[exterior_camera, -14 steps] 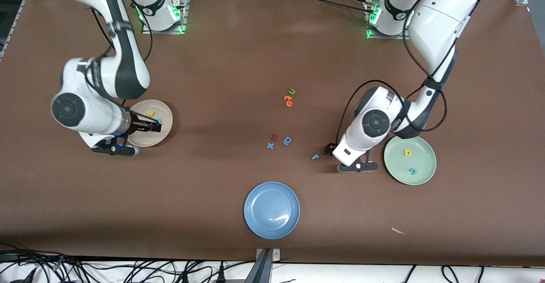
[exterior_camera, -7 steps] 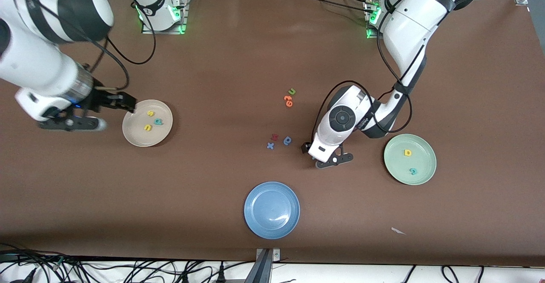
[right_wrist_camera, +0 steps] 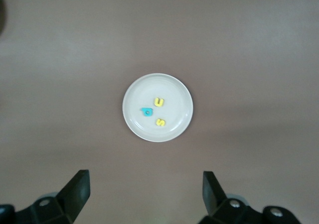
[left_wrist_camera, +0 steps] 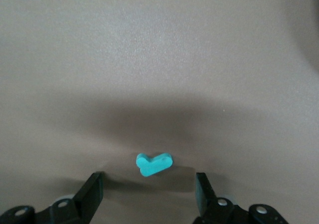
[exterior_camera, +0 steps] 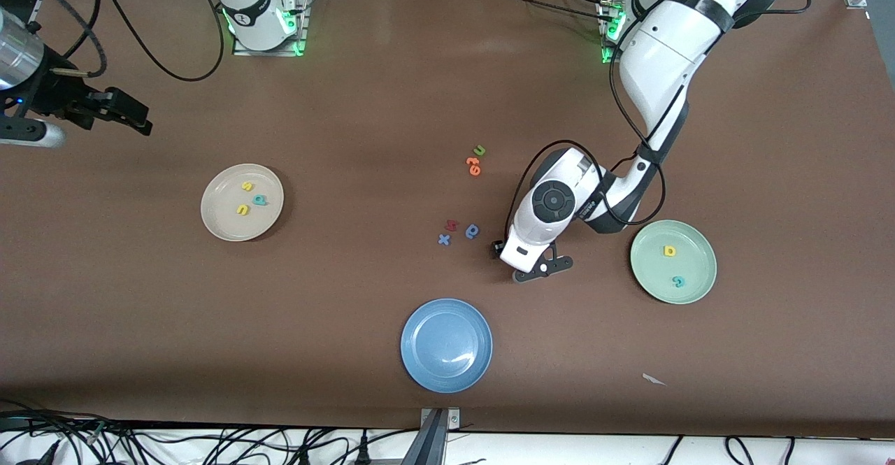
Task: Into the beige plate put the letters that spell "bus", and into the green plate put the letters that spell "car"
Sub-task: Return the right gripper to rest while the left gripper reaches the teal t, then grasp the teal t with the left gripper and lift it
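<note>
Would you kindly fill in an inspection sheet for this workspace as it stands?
Surface: brown table.
Job's things: beige plate holds b, u, s; green plate holds a, c; teal r lies on the table.
Clutter: blue plate, loose letters, white scrap.
Grippers: left gripper straddles the r, open; right gripper raised, open, empty.
Cables: along the table's near edge.
Surroundings: a person's legs in jeans and a red box beyond the far edge.

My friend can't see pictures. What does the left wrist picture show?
A tiny teal foam letter r lies flat on the brown table, between the two open black fingers of the left gripper, which are not touching it.
</note>
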Robot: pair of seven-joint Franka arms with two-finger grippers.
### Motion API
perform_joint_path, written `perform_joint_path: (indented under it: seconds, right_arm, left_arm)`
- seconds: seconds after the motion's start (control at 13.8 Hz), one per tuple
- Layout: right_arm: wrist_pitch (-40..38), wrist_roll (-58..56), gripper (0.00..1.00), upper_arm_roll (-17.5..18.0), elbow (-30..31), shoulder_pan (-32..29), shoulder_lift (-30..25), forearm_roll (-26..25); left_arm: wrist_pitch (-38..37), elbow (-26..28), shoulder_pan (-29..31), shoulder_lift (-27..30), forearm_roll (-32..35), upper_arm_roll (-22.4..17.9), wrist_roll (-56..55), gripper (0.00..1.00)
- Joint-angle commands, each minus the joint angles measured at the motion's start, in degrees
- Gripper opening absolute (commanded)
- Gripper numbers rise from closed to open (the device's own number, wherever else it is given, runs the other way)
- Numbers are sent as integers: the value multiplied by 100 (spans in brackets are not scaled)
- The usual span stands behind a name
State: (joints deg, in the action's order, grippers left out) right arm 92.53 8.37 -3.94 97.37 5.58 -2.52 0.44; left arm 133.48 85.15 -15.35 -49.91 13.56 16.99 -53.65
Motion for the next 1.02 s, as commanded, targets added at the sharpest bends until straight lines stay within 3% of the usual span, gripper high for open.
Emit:
perform_joint_path:
  seconds: [0.0, 0.15, 0.29, 0.44, 0.58, 0.94]
  right_arm:
    - [168, -46, 100, 401, 143, -319, -214, 70]
    - [177, 15, 100, 893, 150, -654, -240, 18]
    - [186, 95, 100, 887, 159, -637, -276, 9]
    - [169, 86, 100, 782, 203, -619, -293, 0]
    - [195, 7, 100, 379, 230, -410, -258, 9]
    - [177, -99, 100, 315, 168, -373, -179, 0]
  left_arm:
    - [-42, -333, -205, -169, -20, -196, -67, 77]
    - [-42, -333, -223, -169, -20, -214, -76, 72]
    - [-50, -333, -223, -160, -20, -214, -76, 66]
    - [-51, -333, -223, -160, -20, -214, -76, 60]
    - [-51, -333, -223, -168, -29, -214, -76, 52]
    - [-51, -333, -223, -169, -29, -223, -76, 44]
